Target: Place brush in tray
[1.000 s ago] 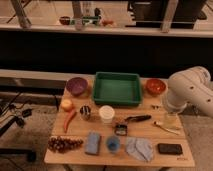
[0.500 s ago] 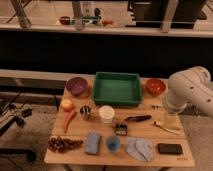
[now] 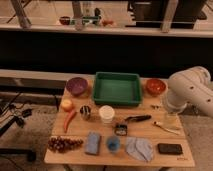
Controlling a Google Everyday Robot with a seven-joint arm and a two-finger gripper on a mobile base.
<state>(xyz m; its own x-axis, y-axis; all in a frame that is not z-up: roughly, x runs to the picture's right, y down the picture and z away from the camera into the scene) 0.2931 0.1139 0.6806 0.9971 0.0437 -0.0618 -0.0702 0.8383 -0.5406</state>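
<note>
The brush (image 3: 131,121) lies flat on the wooden table, in front of the tray. Its dark squarish head is toward the left and its slim black handle points right. The green tray (image 3: 118,75) stands at the back middle of the table and looks empty. My white arm (image 3: 192,90) bends over the table's right edge. Below it, the gripper (image 3: 171,118) hangs high over the right side of the table, to the right of the brush's handle and apart from it. The gripper is open and holds nothing.
A purple bowl (image 3: 77,86) and an orange bowl (image 3: 155,86) flank the tray. A white cup (image 3: 106,113), metal can (image 3: 85,112), round pale fruit (image 3: 66,104), red pepper (image 3: 69,119), grapes (image 3: 62,144), blue sponge (image 3: 92,142), grey cloth (image 3: 138,148), black slab (image 3: 170,148) and pale utensil (image 3: 167,128) lie around.
</note>
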